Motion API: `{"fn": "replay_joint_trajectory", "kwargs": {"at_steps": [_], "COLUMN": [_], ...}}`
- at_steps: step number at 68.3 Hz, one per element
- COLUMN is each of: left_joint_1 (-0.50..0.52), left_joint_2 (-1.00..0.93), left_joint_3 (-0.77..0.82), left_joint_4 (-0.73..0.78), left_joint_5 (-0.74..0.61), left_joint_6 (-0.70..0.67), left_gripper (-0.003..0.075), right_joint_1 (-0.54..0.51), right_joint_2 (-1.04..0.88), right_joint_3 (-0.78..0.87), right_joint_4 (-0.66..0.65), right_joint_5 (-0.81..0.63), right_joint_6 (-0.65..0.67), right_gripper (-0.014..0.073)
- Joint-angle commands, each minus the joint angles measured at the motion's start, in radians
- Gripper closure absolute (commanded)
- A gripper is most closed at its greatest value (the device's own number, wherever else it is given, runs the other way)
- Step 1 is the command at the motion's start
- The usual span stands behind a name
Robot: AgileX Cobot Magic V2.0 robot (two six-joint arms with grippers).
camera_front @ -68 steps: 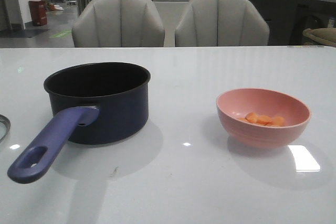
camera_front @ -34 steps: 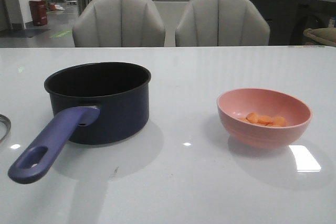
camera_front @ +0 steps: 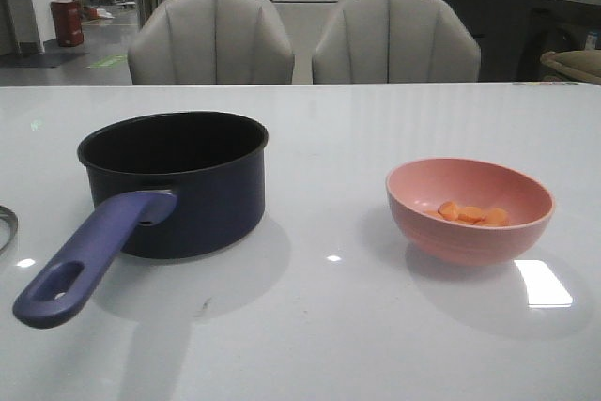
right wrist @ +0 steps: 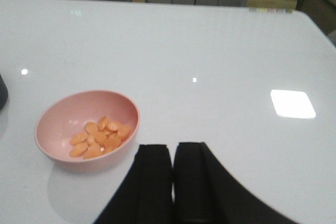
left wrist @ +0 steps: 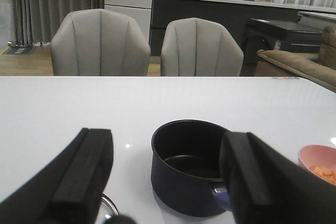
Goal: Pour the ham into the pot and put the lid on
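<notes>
Ham (camera_front: 472, 214) sits in the pink bowl (camera_front: 470, 208) at the right of your front view, well apart from the pot (camera_front: 174, 180) at centre left. Only the lid's (camera_front: 6, 227) rim shows, at the left edge. Your left gripper (left wrist: 165, 182) is spread wide and empty; your right gripper (right wrist: 173, 182) is closed with nothing between its fingers.
</notes>
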Motion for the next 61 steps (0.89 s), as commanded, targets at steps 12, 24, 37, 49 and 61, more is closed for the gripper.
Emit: {"fn": "replay_joint_trajectory", "kwargs": {"at_steps": [12,24,37,49,61], "left_joint_1": [-0.010,-0.010,-0.010,-0.010,-0.010], "left_joint_2": [0.014,0.014,0.014,0.014,0.014], "left_joint_3": [-0.022,-0.022,-0.022,-0.022,-0.022], "left_joint_4": [-0.014,-0.014,-0.014,-0.014,-0.014], "left_joint_5": [-0.074,-0.078,-0.061,-0.063,-0.063], "left_joint_6": [0.000,0.000,0.000,0.000,0.000], "left_gripper": [0.0244,0.0244,0.0244,0.0244,0.0244], "right_joint_1": [-0.003,-0.003,-0.003,-0.003,-0.001], "right_joint_2": [0.170,0.307,0.529,0.773,0.987], "right_joint_3": [-0.042,-0.098,-0.222,-0.351,-0.458], "right_joint_4": [-0.004,-0.004,0.057,0.164,0.184], "right_joint_5": [-0.055,-0.109,-0.105,-0.105,-0.106], "right_joint_6": [0.001,0.001,0.001,0.001,0.001], "right_gripper": [0.0423,0.0373,0.0133,0.0066,0.0066]}}
